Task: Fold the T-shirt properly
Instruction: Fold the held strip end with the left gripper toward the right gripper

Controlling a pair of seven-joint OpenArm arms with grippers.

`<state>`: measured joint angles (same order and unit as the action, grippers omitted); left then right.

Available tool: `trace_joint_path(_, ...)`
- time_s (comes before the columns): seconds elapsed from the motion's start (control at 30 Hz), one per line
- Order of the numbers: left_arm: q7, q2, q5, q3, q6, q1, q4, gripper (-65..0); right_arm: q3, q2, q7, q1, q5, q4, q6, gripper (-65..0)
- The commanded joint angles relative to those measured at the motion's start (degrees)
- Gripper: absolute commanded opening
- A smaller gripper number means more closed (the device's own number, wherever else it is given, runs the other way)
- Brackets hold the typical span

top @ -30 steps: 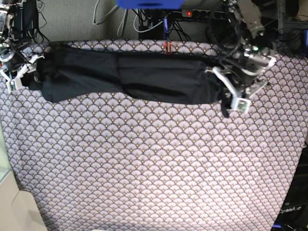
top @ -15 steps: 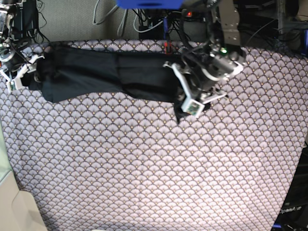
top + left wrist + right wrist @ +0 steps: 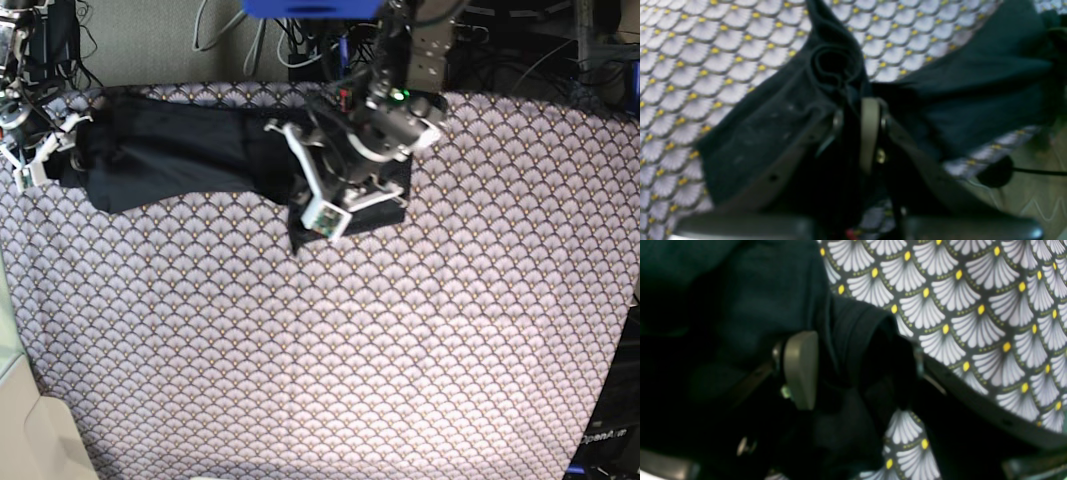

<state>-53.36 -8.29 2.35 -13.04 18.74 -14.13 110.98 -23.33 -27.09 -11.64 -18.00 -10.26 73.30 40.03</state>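
One black T-shirt (image 3: pixel 180 150), the only garment in view, lies as a long rolled band along the far edge of the tabletop, which is covered by a single scallop-patterned tablecloth (image 3: pixel 330 350). Two arms work it, one at each end.

The left fingers (image 3: pixel 300 215) are clamped on the shirt's end, which is lifted and doubled back over the middle of the band; a short tail of cloth hangs below them. In the left wrist view, black fabric (image 3: pixel 780 110) bunches tightly between the closed left fingers (image 3: pixel 853 110), with one pale pad (image 3: pixel 869 133) pressed against it.

At the tabletop's far corner on the other side, the right fingers (image 3: pixel 50 155) sit at the shirt's opposite end. In the right wrist view they (image 3: pixel 853 370) stand wide with a thick roll of the fabric (image 3: pixel 773 290) filling the gap beside one pale pad (image 3: pixel 800 370); whether they squeeze it or merely straddle it cannot be told.

The band runs just inside the far edge. The near two-thirds of the cloth-covered tabletop is bare, as is the stretch beyond the left arm. Cables (image 3: pixel 225 30) and a power strip (image 3: pixel 420 27) crowd the floor behind the far edge.
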Motion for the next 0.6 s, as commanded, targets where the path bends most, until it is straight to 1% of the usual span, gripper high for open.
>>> trace_joint_path(0.0,1.4,-0.6,-0.6,-1.8,-0.9,0.2,0.5,-65.0,-0.3,-0.8,-0.2,0.0,1.7,0.7,0.0,-28.9)
trace_joint_path(0.13,1.4,1.0,-0.9,-6.6,-5.1,0.3,-1.8,-65.0,-0.3,-0.2,-0.1,0.0,2.9,0.8,0.0,-28.9)
trace_joint_path(0.27,1.8,2.1,-1.1,-9.1,-10.3,0.2,-2.4,-65.0,-0.3,-0.2,-0.1,0.5,2.9,0.8,0.0,-28.9)
trace_joint_path(0.37,2.0,2.2,-1.1,-10.1,-14.3,0.2,-2.4,-65.0,-0.3,-0.2,-0.1,0.7,2.9,0.8,0.0,-28.9)
trace_joint_path(0.57,2.1,1.7,-1.2,-10.2,-18.1,0.3,-3.9,-65.0,-0.3,-0.1,-0.1,0.8,2.9,0.8,0.0,-28.9)
